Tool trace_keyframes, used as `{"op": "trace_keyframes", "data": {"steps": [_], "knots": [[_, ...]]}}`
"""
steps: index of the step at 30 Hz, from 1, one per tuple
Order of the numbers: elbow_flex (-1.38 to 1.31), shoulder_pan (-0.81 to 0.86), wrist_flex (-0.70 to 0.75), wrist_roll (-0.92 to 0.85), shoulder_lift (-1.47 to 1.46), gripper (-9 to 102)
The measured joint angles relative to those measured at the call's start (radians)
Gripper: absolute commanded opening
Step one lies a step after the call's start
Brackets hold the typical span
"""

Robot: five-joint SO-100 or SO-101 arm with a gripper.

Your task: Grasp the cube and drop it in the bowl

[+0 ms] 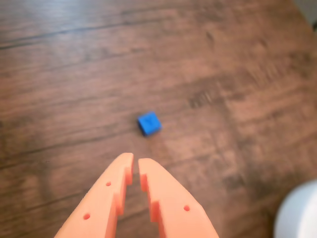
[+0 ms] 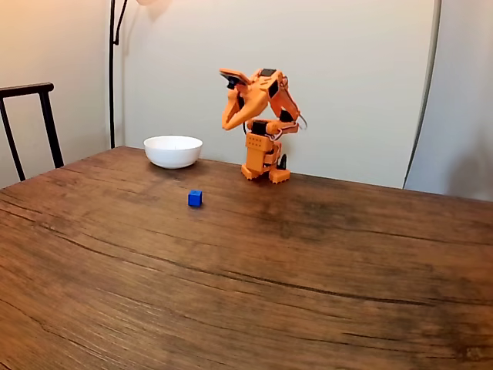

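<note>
Step in hand: the approach — nothing is grasped yet. The cube (image 2: 195, 198) sits alone on the wooden worktop (image 2: 308, 277), in the fixed view a little nearer the camera than the bowl (image 2: 172, 150) and slightly to its right, the two clearly apart. The arm (image 2: 260, 123) is folded up over its base at the far side of the worktop, its end effector (image 2: 227, 123) raised well above the surface and pointing down toward the left of that view.

In the wrist view the end effector (image 1: 135, 159) enters from the bottom edge with its two fingers almost together — only a narrow slit between the tips, gripping nothing. The cube (image 1: 149, 123) lies beyond the tips, a touch to the right and turned at an angle to the fingers. A white blurred curve at the bottom right corner is probably the bowl (image 1: 297, 213).

Judgement: the next move calls for opening the fingers wider than the cube, reaching forward and down so they straddle it, then closing. The cube is small and skewed, so alignment needs care.
</note>
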Motion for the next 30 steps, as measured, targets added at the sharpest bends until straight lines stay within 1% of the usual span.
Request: {"op": "trace_keyframes", "data": {"steps": [7, 19, 25, 30], "knots": [[-0.218, 0.101, 0.023, 0.083, -0.299, 0], [-0.554, 0.127, 0.023, 0.322, -0.899, 0], [-0.607, 0.127, 0.023, 0.411, -1.045, 0], [-0.607, 0.126, 0.021, 0.46, -1.066, 0]]}}
